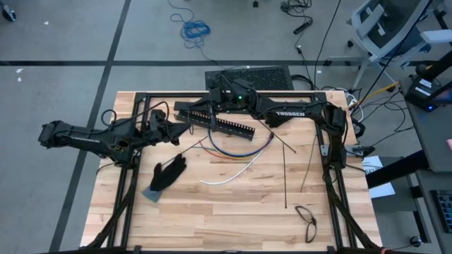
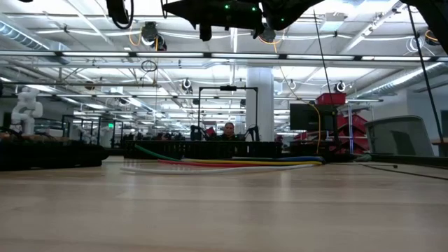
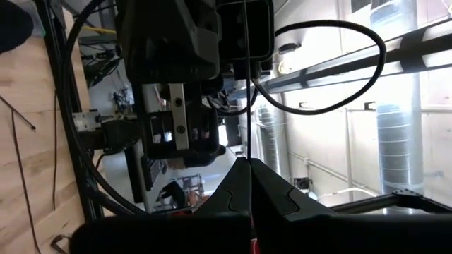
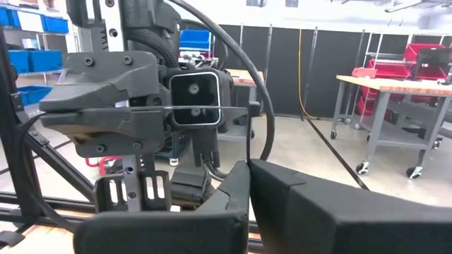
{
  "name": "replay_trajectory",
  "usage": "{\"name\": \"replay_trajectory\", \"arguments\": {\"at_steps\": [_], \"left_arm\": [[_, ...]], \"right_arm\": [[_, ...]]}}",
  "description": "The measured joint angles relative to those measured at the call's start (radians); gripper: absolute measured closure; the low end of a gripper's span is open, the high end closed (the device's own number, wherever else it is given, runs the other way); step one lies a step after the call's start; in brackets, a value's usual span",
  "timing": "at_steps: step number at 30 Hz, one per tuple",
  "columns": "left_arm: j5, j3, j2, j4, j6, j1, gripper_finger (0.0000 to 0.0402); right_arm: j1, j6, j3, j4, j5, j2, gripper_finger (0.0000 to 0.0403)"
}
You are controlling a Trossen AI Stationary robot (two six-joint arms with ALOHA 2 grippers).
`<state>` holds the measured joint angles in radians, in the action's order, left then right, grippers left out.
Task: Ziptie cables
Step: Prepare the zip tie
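The cables [image 1: 236, 149] lie in loose arcs on the wooden table, coloured and white strands just in front of the black slotted bar [image 1: 226, 127]; in the low view the cables [image 2: 231, 162] rest flat, untouched. Both grippers are raised above the table's far left part and face each other. My left gripper [image 3: 248, 215] and my right gripper [image 4: 248, 185] are each shut on a thin black zip tie [image 3: 248, 106]. In the high view my left gripper [image 1: 182, 129] sits beside my right gripper [image 1: 201, 113], over the bar's left end. My left gripper pinches the zip tie [image 3: 248, 169] between its two shut fingers. The strip runs straight out past the tips toward the other gripper, clear of the table. My right gripper pinches a thin strip [image 4: 247, 152] between its shut fingers. The strip rises from the tips, then turns level [image 4: 212, 107] toward the left gripper.
Spare zip ties [image 1: 284, 173] lie straight on the table's right half. A black glove [image 1: 168, 173] lies near the left side and a pair of glasses [image 1: 307, 222] near the right front corner. The black frame rails [image 1: 332, 176] run along both sides.
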<state>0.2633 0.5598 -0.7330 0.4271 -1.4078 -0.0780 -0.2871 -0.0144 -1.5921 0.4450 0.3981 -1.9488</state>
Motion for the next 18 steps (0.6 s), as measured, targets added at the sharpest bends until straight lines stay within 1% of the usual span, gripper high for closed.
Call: {"name": "replay_trajectory", "arguments": {"at_steps": [18], "left_arm": [[0.027, 0.000, 0.000, 0.002, 0.002, 0.000, 0.0401]], "right_arm": [[-0.006, -0.005, 0.000, -0.001, -0.002, 0.000, 0.0403]]}}
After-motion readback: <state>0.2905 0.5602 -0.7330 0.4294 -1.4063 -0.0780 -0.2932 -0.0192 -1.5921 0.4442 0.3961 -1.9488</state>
